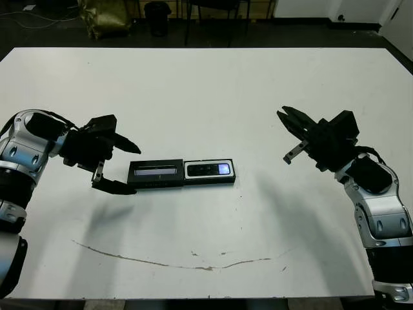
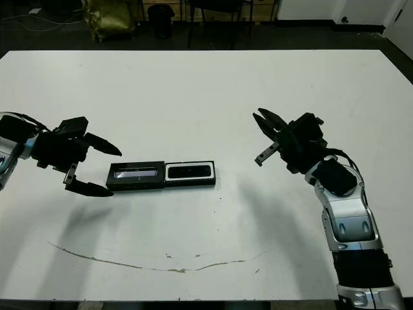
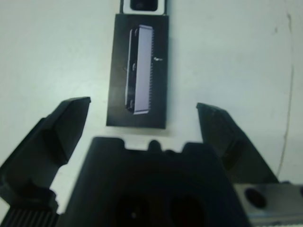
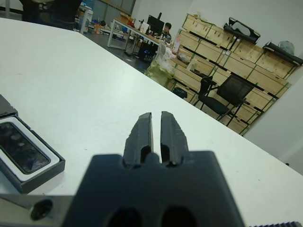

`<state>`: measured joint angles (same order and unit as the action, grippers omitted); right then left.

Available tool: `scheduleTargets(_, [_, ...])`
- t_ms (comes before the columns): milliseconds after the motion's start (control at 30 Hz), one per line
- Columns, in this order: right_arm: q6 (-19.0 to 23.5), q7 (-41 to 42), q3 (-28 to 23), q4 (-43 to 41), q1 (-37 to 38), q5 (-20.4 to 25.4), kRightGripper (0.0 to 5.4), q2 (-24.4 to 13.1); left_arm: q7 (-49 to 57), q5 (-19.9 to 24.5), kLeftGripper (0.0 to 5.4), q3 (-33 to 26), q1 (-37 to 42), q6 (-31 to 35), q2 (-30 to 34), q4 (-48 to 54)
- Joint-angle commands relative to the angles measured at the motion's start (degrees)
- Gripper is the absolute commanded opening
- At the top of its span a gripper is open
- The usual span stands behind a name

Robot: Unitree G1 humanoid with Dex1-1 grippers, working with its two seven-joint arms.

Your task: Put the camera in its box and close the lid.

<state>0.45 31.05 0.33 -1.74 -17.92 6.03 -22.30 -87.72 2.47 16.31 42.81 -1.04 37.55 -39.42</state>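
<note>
— Left end effector [image 1: 122, 166]: how does it stand?
— Spread wide, one finger either side of the lid's outer end, holding nothing.
— And the right end effector [image 1: 288, 135]?
— Raised off the white surface [image 1: 213, 84], well apart from the box, its two fingers nearly together and empty.
— Where is the camera [image 1: 208, 169]?
— Lying inside the box [image 1: 210, 172], framed by the white lining.
— The lid [image 1: 155, 172]?
— Flat on the surface, open, joined to the box's left end, pale strip facing up.
</note>
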Motion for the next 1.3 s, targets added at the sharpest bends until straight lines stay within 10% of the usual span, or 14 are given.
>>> scheduleTargets(33, [1.33,0.2,0.37,-0.65,1.21,-0.48,0.0,-0.87,0.65,-0.61,5.37,-0.46,0.27,-0.09,-0.51,-1.4])
scheduleTargets(1300, [3.87,0.16,-0.27,-2.03,2.27,0.1,0.0,-1.18,3.08,-1.14,5.37,-1.98,-1.66,0.44,-3.29,-4.12])
